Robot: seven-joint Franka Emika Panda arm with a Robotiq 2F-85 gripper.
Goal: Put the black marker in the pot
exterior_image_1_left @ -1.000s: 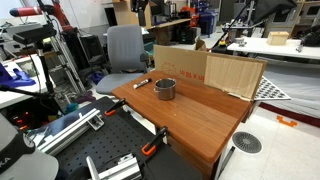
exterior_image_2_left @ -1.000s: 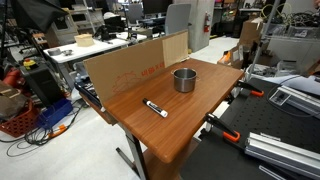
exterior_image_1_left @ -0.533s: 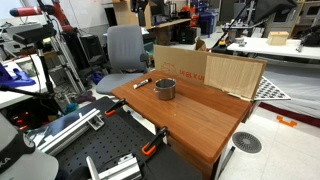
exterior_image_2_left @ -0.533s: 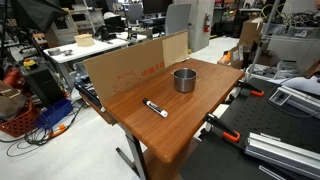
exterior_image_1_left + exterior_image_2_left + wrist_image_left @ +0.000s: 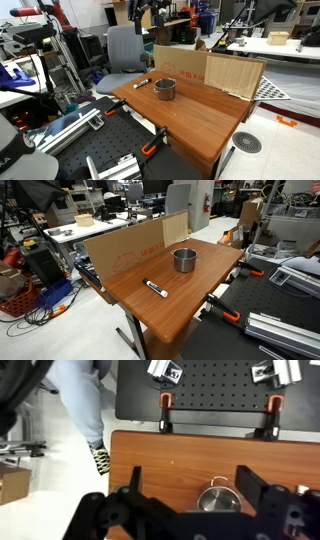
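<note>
On the table [image 5: 205,292], slim black marker [image 5: 155,288], whitish end; jaws wide apart.

Both exterior views well back, angled down at the table [image 5: 200,120], wrist view close overhead — pot [image 5: 215,500] shared by all.

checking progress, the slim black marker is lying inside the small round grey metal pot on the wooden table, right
No. The slim black marker lies on the wooden table, apart from the small round grey metal pot, not inside it; both exterior views show this.
</note>
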